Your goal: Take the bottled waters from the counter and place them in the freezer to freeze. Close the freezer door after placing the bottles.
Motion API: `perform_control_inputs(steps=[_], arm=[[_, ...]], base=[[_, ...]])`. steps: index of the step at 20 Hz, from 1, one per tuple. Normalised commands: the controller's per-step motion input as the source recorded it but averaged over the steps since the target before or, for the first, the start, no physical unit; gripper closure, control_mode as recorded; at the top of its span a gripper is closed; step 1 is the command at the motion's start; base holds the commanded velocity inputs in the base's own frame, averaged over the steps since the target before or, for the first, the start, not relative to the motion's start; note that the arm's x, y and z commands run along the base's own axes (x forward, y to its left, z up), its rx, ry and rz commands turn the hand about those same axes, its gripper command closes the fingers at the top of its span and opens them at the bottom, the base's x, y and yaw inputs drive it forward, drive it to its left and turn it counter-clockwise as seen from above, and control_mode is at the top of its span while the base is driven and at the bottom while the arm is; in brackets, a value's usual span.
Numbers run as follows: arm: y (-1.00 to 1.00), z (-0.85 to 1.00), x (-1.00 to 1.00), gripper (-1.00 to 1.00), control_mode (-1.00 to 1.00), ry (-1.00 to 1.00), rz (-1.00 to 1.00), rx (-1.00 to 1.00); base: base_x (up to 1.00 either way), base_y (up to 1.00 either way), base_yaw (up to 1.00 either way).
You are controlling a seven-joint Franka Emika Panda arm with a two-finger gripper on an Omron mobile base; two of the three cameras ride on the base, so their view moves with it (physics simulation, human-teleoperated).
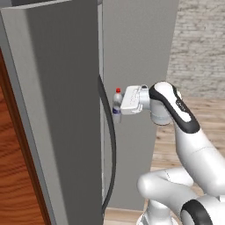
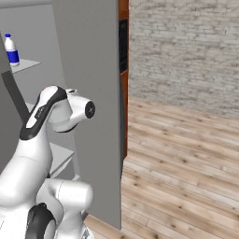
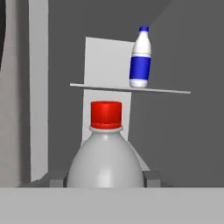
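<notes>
My gripper [image 1: 119,105] is shut on the greyish bottled water with the red cap [image 1: 117,102], holding it upright in front of the open freezer [image 1: 136,52]. In the hand view this bottle [image 3: 105,153] stands between the fingertips [image 3: 152,178] of the gripper [image 3: 105,178]. The second bottled water, with a blue label and cap [image 3: 140,59], stands upright on a grey freezer shelf [image 3: 170,91]; it also shows at the upper left [image 2: 11,49]. The freezer door [image 1: 61,110] is swung open towards me, its dark bar handle [image 1: 112,145] beside the bottle. The counter is out of view.
A wooden cabinet side [image 1: 13,176] lies left of the open door. The matching right-hand grey panel [image 2: 93,93] stands close beside my arm. A lower freezer shelf [image 2: 60,154] sits behind the arm. Plank floor [image 2: 186,163] and a brick wall [image 2: 186,51] lie to the right.
</notes>
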Motion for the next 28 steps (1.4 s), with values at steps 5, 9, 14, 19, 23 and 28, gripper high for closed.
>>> perform_control_inputs(steps=[5,9,14,19,23,28], arm=[[0.29,-0.01,0.28,1.00,-1.00,-0.03,0.03,0.00],[0.27,0.00,0.71,1.00,-1.00,0.04,0.10,0.00],[0.00,0.00,0.70,1.00,-1.00,0.04,0.23,0.00],[0.03,0.00,0.16,1.00,-1.00,-0.02,0.29,-0.03],[0.32,0.00,0.01,1.00,-1.00,-0.06,0.19,-0.09],[0.67,0.02,0.00,1.00,-1.00,0.00,0.00,-0.09]], base=[[0.00,0.00,0.00],[0.00,0.00,0.00],[0.00,0.00,0.00],[0.00,0.00,0.00],[0.00,0.00,0.00],[0.00,0.00,0.00]])
